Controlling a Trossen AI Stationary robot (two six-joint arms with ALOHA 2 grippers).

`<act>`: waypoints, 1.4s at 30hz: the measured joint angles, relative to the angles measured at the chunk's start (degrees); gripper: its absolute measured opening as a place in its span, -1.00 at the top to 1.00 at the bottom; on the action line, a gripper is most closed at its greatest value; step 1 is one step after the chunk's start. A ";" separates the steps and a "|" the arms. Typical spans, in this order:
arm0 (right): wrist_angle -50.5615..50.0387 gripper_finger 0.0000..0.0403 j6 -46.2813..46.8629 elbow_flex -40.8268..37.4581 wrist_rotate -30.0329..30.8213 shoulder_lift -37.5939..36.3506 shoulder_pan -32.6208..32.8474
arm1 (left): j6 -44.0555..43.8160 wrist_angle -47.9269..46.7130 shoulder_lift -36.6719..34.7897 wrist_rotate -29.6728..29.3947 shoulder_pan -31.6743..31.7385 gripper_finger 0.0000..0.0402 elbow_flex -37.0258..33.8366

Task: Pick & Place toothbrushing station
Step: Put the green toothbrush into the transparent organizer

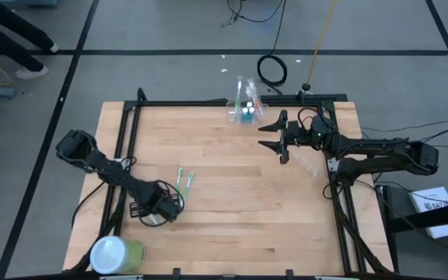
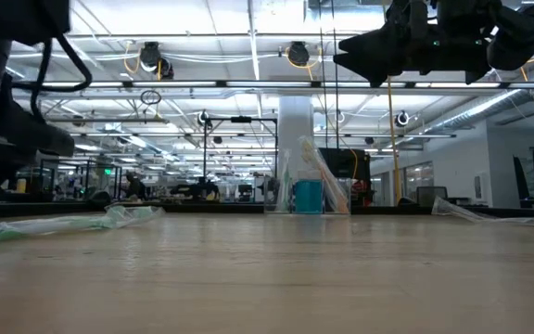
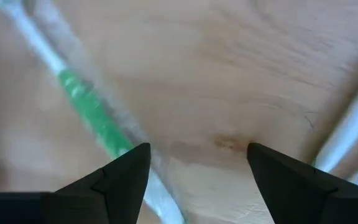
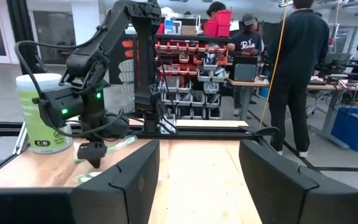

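Pincer, left (image 1: 176,201): spread, nothing between its fingers, hung low over the near-left part of the desk (image 1: 232,225). Its wrist view showed both dark fingertips (image 3: 126,171) apart above the wood and the wrapped toothbrushes.

Pincer, right (image 1: 273,137): spread, empty, raised well above the far-right part of the desk, facing across toward the left arm; seen high in the low view (image 2: 378,56).

Desk: pale wood-plank top framed by black rails.

Green cylinder (image 1: 115,254): large, white-lidded, upright at the near-left corner, close behind the left pincer on the side away from the right pincer; visible in the right wrist view (image 4: 40,112) beyond the left arm.

Toothbrushing station (image 1: 245,109): small clear holder at the far edge of the desk, near the right pincer and on its far-left side, not touched by it; well apart from the left pincer. Clear wrapped items stood tilted in it (image 2: 306,190).

Toothbrushes, wrapped (image 1: 185,180): two, green-and-white, lying flat side by side just ahead of the left pincer, toward the station. One lay partly under the left fingertips (image 3: 92,121), untouched as far as could be told.

Clear wrapper (image 1: 311,165): flat on the desk, beneath the right arm, just behind the right pincer.
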 joint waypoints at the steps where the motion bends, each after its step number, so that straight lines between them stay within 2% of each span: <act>1: -0.04 -0.06 -0.05 0.00 0.00 -0.02 0.00 | 1.36 0.58 -0.30 -2.13 -0.12 -0.42 -0.12; 6: -0.13 -0.05 -0.05 0.00 0.00 0.00 0.00 | 8.27 6.17 -2.43 -17.75 1.30 -0.42 -0.28; 9: -0.15 -0.05 -0.15 0.00 0.04 0.01 -0.02 | 10.85 5.76 -4.70 -23.28 1.54 -0.42 -0.28; 11: -0.32 -0.05 -0.25 0.00 0.07 0.01 0.00 | 9.87 3.89 -6.25 -24.77 1.95 -0.41 -0.30; 13: -0.32 -0.05 -0.27 0.00 0.07 0.01 -0.02 | 7.37 1.40 -7.59 -22.82 2.06 -0.38 -0.31; 15: -0.41 -0.05 -0.27 0.00 0.07 0.01 -0.02 | 5.30 -1.18 -8.25 -17.95 1.53 -0.31 -0.24; 18: -1.03 -0.05 -0.49 0.00 0.10 0.01 -0.02 | 2.32 -4.40 -8.20 -13.47 -0.09 -0.11 -0.32; 21: -1.60 -0.05 -0.99 0.02 0.11 0.01 -0.02 | 0.79 -4.65 -8.20 -13.20 -1.32 0.25 -0.28; 25: -2.39 -0.05 -1.34 0.02 0.15 0.01 -0.07 | -0.80 -5.57 -9.71 -10.53 -3.07 0.86 -0.27; 26: -2.39 -0.05 -1.36 0.02 0.17 0.01 -0.07 | -1.58 -6.17 -9.80 -9.07 -3.51 0.92 -0.21; 28: -2.40 -0.05 -1.36 0.02 0.17 0.01 -0.07 | -3.10 -7.72 -9.75 -3.66 -3.94 0.92 -0.21; 31: -2.44 -0.05 -1.36 0.02 0.17 0.01 -0.07 | -5.84 -10.00 -9.75 8.25 -5.35 0.93 -0.21; 33: -2.48 -0.05 -1.36 0.02 0.19 0.01 -0.07 | -8.74 -11.41 -9.73 13.01 -6.84 0.97 -0.21; 39: -2.48 -0.05 -1.35 0.02 0.20 0.01 -0.09 | -14.06 -14.61 -9.26 16.28 -9.56 0.97 -0.19; 42: -2.48 -0.05 -1.34 0.02 0.20 0.01 -0.07 | -14.06 -16.82 -6.50 14.75 -9.06 0.98 -0.21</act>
